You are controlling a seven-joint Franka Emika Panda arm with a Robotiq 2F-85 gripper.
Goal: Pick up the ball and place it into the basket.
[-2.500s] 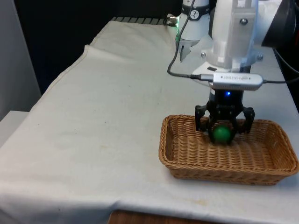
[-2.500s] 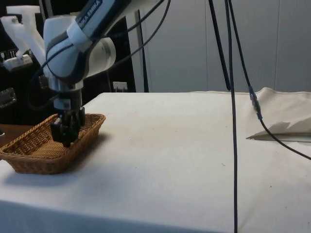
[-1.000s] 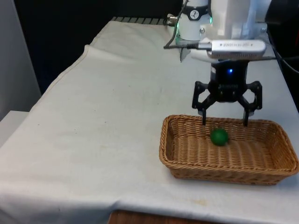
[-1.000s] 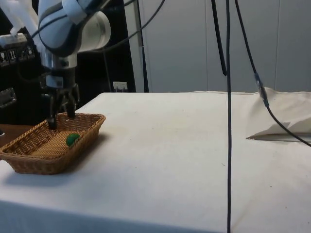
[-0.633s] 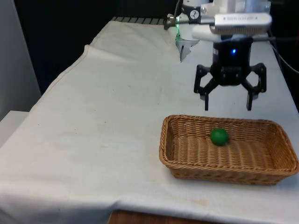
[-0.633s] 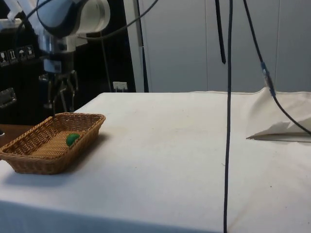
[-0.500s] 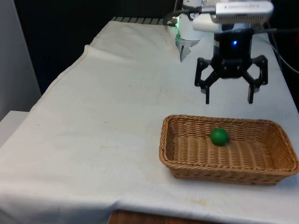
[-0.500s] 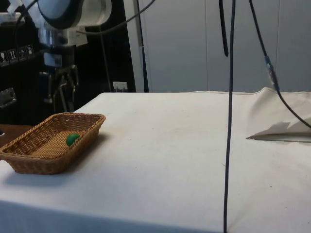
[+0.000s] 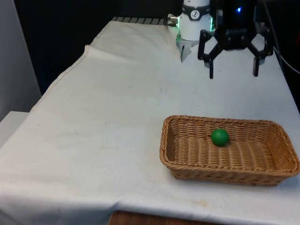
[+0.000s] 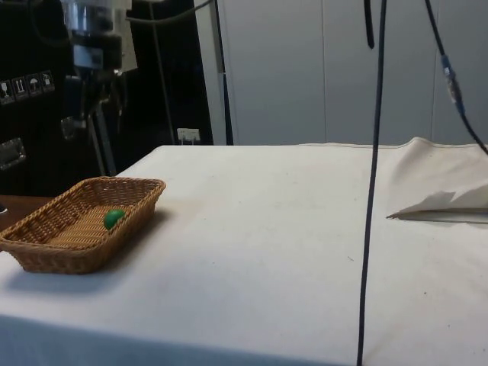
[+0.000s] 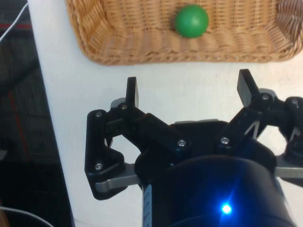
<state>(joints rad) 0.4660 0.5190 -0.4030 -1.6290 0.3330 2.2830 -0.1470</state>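
A green ball (image 9: 220, 137) lies inside the brown wicker basket (image 9: 173, 161), near its far wall, at the front view's right. From the side the ball (image 10: 113, 218) rests low in the basket (image 10: 46, 255). My black gripper (image 9: 233, 73) hangs open and empty well above the basket, behind its far rim. In the side view the gripper (image 10: 97, 145) is above the basket's far end. The wrist view looks down past the open gripper (image 11: 189, 87) onto the ball (image 11: 191, 20) and the basket (image 11: 99, 45).
The white cloth covers the table (image 9: 108, 112), which stretches bare to the front view's left. The basket sits close to the table's near edge. A black cable (image 10: 371, 191) hangs down in the side view. The cloth is rumpled at the side view's right (image 10: 442, 202).
The gripper let go of the ball in the basket and has risen straight up, now open. The ball has stayed where it dropped.
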